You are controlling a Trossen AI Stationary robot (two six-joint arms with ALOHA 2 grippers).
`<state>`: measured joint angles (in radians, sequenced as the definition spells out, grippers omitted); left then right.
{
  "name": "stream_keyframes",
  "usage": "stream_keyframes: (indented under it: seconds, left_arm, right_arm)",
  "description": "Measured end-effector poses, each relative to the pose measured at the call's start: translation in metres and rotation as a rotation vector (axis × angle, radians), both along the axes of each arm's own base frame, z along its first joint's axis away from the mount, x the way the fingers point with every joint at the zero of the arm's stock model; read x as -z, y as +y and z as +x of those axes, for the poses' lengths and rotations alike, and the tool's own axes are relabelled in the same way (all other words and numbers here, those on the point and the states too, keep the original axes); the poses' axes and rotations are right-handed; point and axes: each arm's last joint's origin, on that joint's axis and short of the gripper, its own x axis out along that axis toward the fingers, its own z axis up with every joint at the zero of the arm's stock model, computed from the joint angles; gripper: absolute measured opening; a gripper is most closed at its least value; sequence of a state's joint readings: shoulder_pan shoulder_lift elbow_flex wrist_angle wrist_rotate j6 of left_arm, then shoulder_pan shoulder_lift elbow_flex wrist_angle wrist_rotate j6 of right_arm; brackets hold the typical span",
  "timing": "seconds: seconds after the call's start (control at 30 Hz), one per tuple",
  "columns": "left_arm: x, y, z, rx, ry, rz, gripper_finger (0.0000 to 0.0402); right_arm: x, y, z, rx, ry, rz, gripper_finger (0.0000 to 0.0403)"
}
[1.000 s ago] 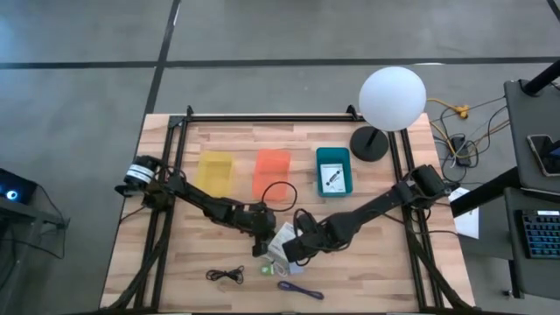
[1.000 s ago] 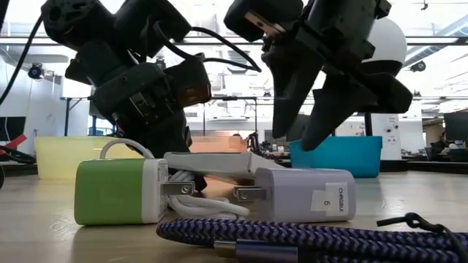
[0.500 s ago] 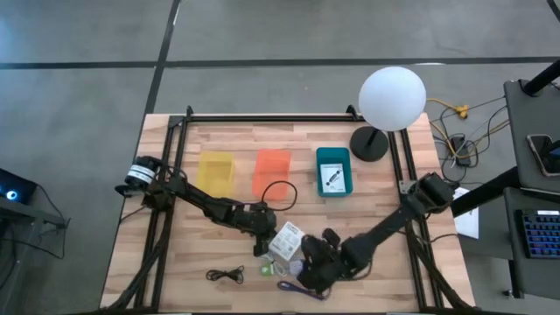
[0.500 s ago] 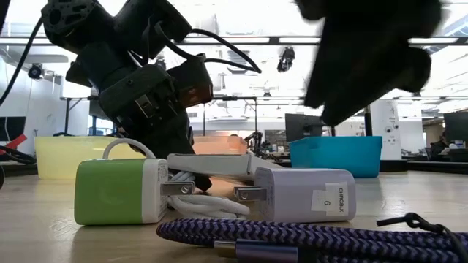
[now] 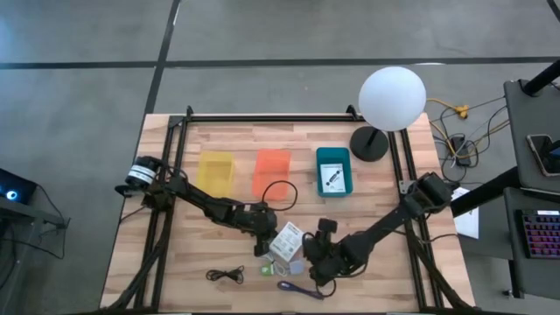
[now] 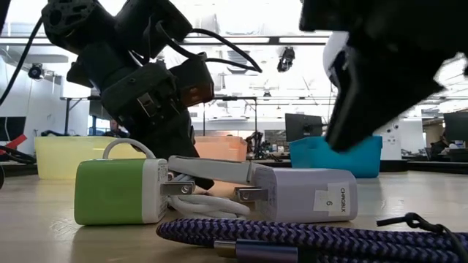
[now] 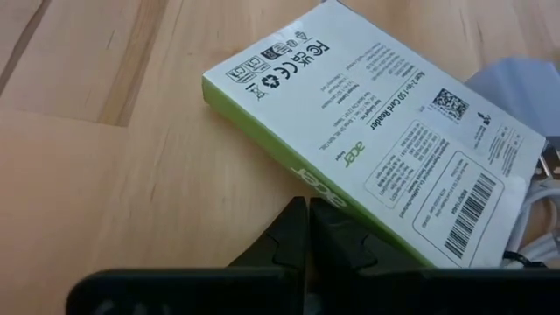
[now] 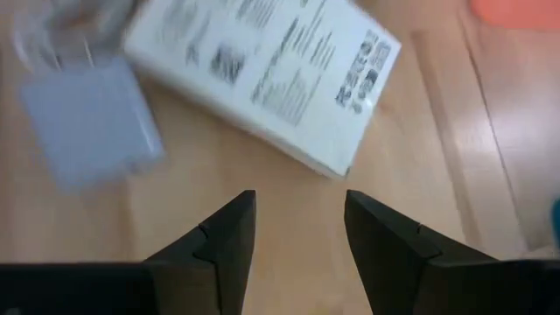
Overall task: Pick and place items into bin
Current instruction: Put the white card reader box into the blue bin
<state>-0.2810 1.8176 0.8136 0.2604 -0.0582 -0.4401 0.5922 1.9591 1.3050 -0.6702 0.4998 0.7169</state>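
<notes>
L pincer [image 5: 260, 248] sits clenched w/ nothing between its fingers, tips low on the worktop [image 5: 376, 188] just left of the white box [image 5: 286, 239]. In the left wrist view the two fingertips [image 7: 302, 229] are pressed together right at the box's [image 7: 376, 131] green edge; can't tell if they touch it. The box is flat, white face w/ black print, one end propped on the chargers per the low view.

R pincer [image 5: 317, 260] is released, fingers apart w/ a clear gap, holding nothing. It's just right of the pile, near-centre of the worktop. Right wrist view: fingers [image 8: 220, 249] spread over bare wood, box [image 8: 262, 74] and lavender charger [image 8: 92, 127] beyond them.

Pile, low view: green charger [image 6: 119, 191] on the left, lavender charger [image 6: 307, 194] on the right w/ a small label, prongs facing each other, white cord [image 6: 208, 207] between them. Purple braided cord [image 6: 292, 241] lies nearest the camera, across the front. In the high view it's [image 5: 300, 290] at the near edge, right of the black cord [image 5: 225, 275], which lies apart from the pile to the near left.

Bins in a row at the far side: yellow bin [image 5: 215, 172], orange bin [image 5: 271, 172], teal bin [image 5: 333, 171] w/ a white item already in it. White globe lamp [image 5: 392, 98] stands at the far right corner.
</notes>
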Motion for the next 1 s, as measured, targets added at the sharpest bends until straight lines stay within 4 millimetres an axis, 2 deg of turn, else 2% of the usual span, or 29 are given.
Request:
stream_keyframes:
  seconds: [0.23,0.53,0.73,1.0]
  left_arm:
    - [-0.001,0.0,0.002,-0.018,-0.002,-0.021,0.0002]
    - [-0.006,-0.001,0.006,-0.052,-0.056,-0.079,0.0002]
    - [-0.016,-0.003,0.014,-0.051,-0.1,-0.094,0.0002]
    - [-0.032,-0.007,0.026,-0.046,-0.156,-0.111,0.0002]
  right_arm:
    - [0.022,-0.023,-0.005,-0.103,0.113,-0.106,0.0164]
    - [0.041,-0.031,0.002,-0.145,-0.03,-0.061,0.0164]
    - [0.046,-0.035,0.001,-0.121,-0.054,-0.054,0.0164]
    - [0.042,-0.047,0.016,-0.079,-0.101,-0.021,0.0164]
